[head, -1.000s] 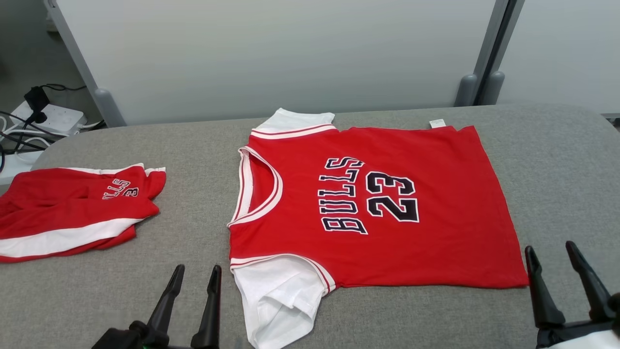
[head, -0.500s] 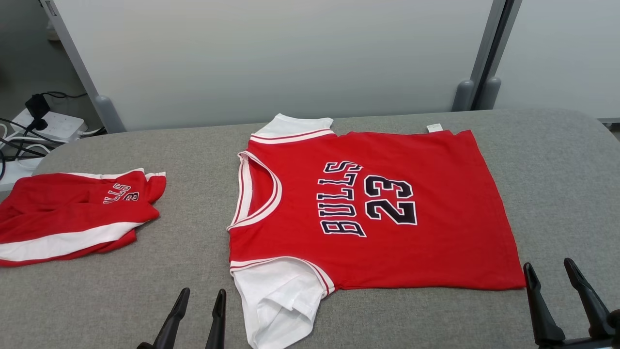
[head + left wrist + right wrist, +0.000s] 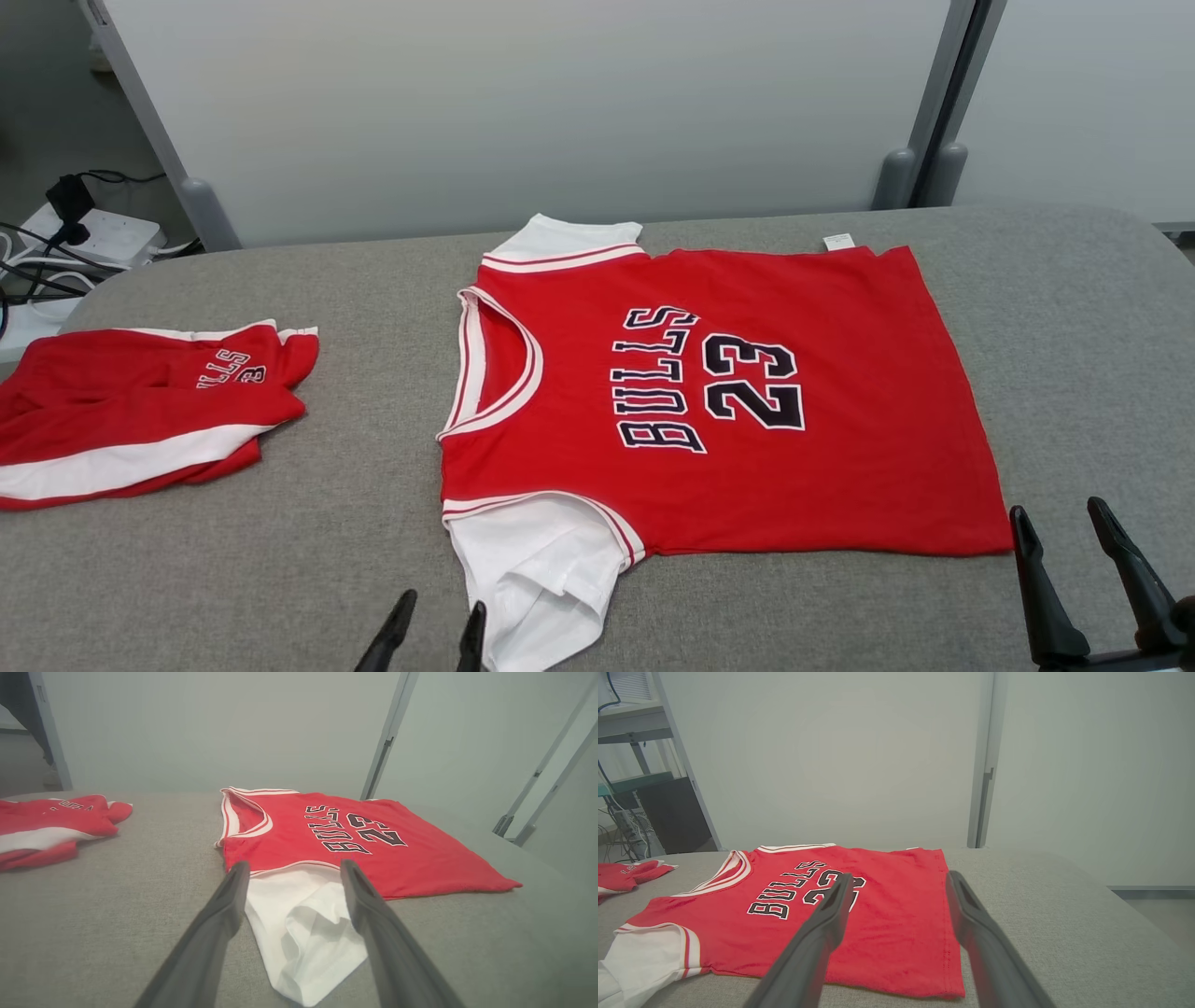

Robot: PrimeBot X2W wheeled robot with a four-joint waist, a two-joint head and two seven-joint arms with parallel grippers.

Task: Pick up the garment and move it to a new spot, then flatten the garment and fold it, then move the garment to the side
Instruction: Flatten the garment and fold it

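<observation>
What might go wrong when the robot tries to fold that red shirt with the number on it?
1. The white sleeve nearest the robot is crumpled, so folding over it would probably leave a lump.
2. The left claw is open right beside that sleeve. It might pinch just one layer and drag the shirt crooked.
3. The other red clothes lie on the left of the table. Sliding the shirt that way might bump them.
</observation>
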